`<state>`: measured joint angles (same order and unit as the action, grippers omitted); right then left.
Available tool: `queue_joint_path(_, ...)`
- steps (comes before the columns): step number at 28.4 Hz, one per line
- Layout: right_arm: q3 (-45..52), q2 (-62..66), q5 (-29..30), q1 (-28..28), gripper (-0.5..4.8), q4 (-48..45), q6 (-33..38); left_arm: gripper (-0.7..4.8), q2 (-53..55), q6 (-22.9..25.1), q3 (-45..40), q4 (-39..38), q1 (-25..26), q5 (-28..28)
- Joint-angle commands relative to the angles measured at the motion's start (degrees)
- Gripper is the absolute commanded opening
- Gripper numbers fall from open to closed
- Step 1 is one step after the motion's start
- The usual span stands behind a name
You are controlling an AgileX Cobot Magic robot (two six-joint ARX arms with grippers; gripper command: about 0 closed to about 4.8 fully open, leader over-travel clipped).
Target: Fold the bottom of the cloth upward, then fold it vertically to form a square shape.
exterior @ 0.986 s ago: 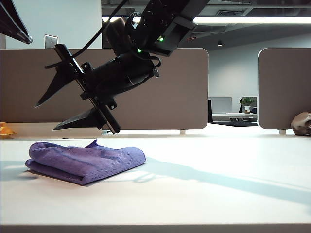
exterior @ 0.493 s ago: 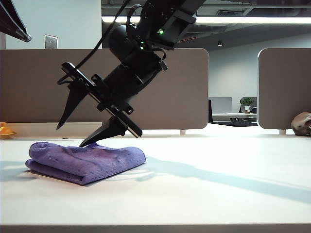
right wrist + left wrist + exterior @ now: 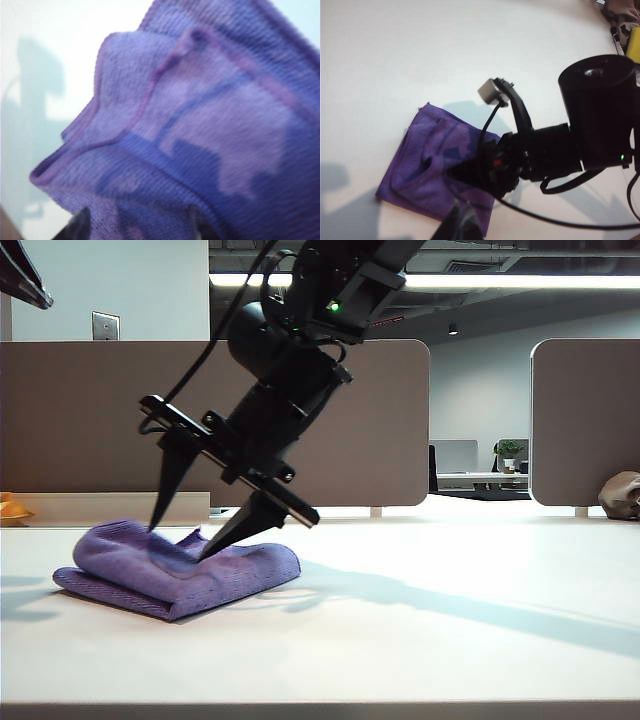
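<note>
A: Two arms worked one white table (image 3: pixel 470 640) in an open-plan office, grey partition panels (image 3: pixel 350 420) behind it and strip lights overhead. What did the larger shapes show?

B: The right arm reached across to the left side of the exterior view, its right gripper (image 3: pixel 180 543) angled steeply down, fingers spread wide, both tips pressed into the top of the cloth (image 3: pixel 180 575). Nothing was pinched between them. The cloth lay folded in a thick, uneven bundle on the left part of the table, one corner poking up between the fingers.

A: And the other gripper?

B: The left gripper (image 3: pixel 460 224) hung above the cloth's near edge in its own wrist view, fingers closed on nothing, clear of the fabric.

A: What could go wrong from here?

B: In my judgement, the spread tips could drag or rumple the top layer rather than flatten it, since the towel looked soft and loose. If the fingers closed where they stood, they might catch several layers at once and spoil the square. The right wrist view showed hems (image 3: pixel 150 95) already lying crooked.

A: Anything smaller?

B: A brown lumpy thing (image 3: pixel 620 495) sat at the far right, an orange thing (image 3: pixel 12 508) at the far left, both well apart from the cloth.
</note>
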<state>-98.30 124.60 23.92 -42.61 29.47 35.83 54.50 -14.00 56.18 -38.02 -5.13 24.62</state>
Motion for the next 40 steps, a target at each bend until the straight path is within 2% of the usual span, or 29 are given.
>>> queue_joint_path(1, -0.5, -0.6, 1.1, 0.1, 2.57, -1.9, -2.0, -0.06, -1.1, 0.1, 0.2, -1.2, 0.1, 0.0)
queue_joint_path(3, -0.5, -1.6, 1.5, 0.1, 2.52, -2.8, -3.2, -0.06, -2.0, 0.3, 0.2, -1.1, 0.1, 0.0)
queue_joint_path(6, -0.5, -3.5, -0.6, -0.1, 2.03, -3.1, -3.3, -0.06, -3.0, 0.2, 0.2, -0.3, 0.1, 0.0)
queue_joint_path(10, -0.5, -5.8, -0.9, 0.0, 1.96, -0.7, -4.7, -0.06, -4.0, 0.0, 0.2, -0.5, 0.1, 0.1)
queue_joint_path(11, -0.5, -6.5, -0.9, 0.0, 1.61, 0.7, -6.4, -0.06, -4.3, -0.1, 0.2, -0.7, 0.1, 0.1)
queue_joint_path(13, -0.5, -7.9, -0.7, -0.1, -0.04, 3.3, -11.2, -0.06, -4.9, -0.2, 0.2, -1.0, 0.1, 0.1)
queue_joint_path(17, -0.5, -11.4, -4.3, -0.6, -0.04, 7.4, -18.3, -0.06, -7.4, -0.2, 0.2, -1.0, 0.1, 1.2)
queue_joint_path(18, -0.5, -13.8, -8.3, -0.8, -0.04, 9.4, -21.6, -0.06, -8.5, -0.2, 0.2, -1.0, 0.1, 1.3)
queue_joint_path(22, -0.4, -18.6, -14.8, -1.3, -0.05, 11.7, -27.5, -0.06, -12.0, 0.2, 0.2, -1.1, 0.1, 1.3)
queue_joint_path(30, 0.0, -30.2, -14.6, -1.4, -0.04, 14.2, -32.8, -0.06, -21.5, 0.5, 0.1, -1.1, 0.1, 1.1)
queue_joint_path(40, 4.0, -47.8, -15.5, -1.4, -0.04, 12.7, -33.2, -0.06, -34.2, 0.0, 0.1, -2.7, 0.1, 1.1)
